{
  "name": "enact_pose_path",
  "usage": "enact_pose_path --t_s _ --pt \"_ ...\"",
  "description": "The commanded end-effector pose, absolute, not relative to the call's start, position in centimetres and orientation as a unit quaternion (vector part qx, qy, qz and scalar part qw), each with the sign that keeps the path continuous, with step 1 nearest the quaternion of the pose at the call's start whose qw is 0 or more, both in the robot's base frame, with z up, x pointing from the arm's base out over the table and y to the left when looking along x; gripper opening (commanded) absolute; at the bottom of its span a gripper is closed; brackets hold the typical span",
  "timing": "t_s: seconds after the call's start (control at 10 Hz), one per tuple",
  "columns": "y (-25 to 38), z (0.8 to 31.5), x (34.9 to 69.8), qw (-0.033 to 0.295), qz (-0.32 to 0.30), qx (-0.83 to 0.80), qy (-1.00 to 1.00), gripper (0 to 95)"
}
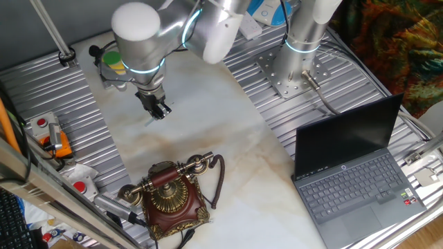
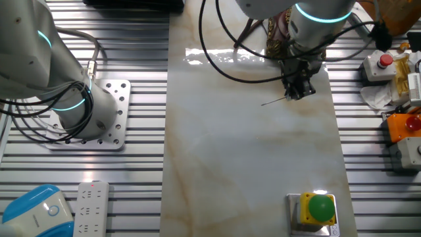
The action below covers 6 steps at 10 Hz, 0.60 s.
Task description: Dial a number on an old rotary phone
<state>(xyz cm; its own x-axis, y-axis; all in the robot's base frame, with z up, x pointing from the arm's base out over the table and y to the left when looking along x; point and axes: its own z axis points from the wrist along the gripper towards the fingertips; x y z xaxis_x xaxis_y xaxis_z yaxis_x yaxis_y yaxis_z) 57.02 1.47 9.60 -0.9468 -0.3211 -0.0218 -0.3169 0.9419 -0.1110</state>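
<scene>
A: The tool [image 1: 160, 109] hangs over the bare middle of the desk [image 1: 228, 138], well apart from the phone [image 1: 169, 197], which sits near the desk's front edge with its handset across the top.

B: Clenched or released?

A: Clenched, I think, on a thin stick [image 2: 273, 101] – in the other fixed view a fine dark line juts sideways from the fingers. It is too thin to be sure of.

B: What could go wrong?

A: A stick that slim could slip or bend in a dial hole. The phone is loose on smooth stone, so turning the dial might drag it. The cord [image 1: 220, 181] curls beside the dial and could snag.

B: Anything hidden?

A: In the other fixed view the arm covers most of the phone. The dial holes are too small to read.
</scene>
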Motion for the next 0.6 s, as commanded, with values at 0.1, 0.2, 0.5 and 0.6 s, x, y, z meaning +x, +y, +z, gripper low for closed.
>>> enact_pose_path --t_s 0.1,0.2,0.5,0.6 --pt "1.33 9.69 56.92 0.035 -0.053 -0.148 0.987 0.0" --pt "1.33 9.69 56.92 0.037 -0.058 -0.143 0.987 0.0" --pt "1.33 9.69 56.92 0.041 -0.061 -0.134 0.988 0.0" --pt "1.33 9.69 56.92 0.043 -0.064 -0.133 0.988 0.0"
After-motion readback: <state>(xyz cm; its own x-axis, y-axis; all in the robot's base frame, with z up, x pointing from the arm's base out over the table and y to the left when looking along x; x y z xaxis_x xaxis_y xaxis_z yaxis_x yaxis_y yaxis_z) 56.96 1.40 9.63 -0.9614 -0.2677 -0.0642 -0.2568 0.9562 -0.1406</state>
